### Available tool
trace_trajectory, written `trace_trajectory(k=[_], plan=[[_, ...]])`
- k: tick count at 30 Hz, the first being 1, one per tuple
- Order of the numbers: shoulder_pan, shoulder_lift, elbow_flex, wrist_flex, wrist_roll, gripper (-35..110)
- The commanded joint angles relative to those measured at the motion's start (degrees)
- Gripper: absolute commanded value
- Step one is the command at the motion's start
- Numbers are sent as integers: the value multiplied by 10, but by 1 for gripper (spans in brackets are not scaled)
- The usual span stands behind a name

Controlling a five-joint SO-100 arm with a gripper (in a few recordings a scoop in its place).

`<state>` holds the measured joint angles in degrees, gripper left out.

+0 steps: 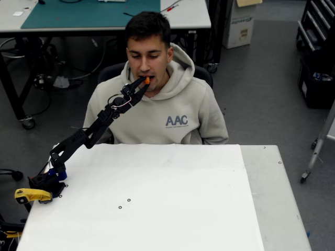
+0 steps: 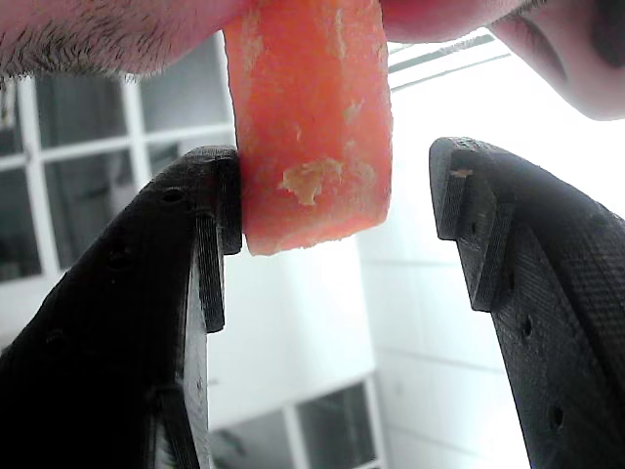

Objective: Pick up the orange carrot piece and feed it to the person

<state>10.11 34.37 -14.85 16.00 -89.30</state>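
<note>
The orange carrot piece [image 1: 147, 80] is at the mouth of the person [image 1: 157, 104], who sits behind the table in a light hoodie. In the wrist view the carrot piece [image 2: 312, 117] hangs down with its top end between the person's lips. My gripper [image 2: 337, 166] is open around its lower end. The left finger [image 2: 186, 254] touches the carrot's side and the right finger [image 2: 508, 244] stands apart from it with a clear gap. In the overhead view my black arm reaches up from the table's left edge, with the gripper [image 1: 141, 82] right at the person's mouth.
A white table [image 1: 157, 198] lies in front of the person. My arm's base [image 1: 47, 183] and a yellow clamp [image 1: 31, 195] sit at its left edge. Another desk with a green mat [image 1: 89, 13] stands behind the person.
</note>
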Motion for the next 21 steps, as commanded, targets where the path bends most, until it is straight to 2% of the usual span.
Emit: trace_trajectory(k=[1, 8, 21], plan=[[46, 35, -31, -18, -1, 15], [91, 30, -31, -18, 0, 15], [94, 30, -31, -18, 0, 12]])
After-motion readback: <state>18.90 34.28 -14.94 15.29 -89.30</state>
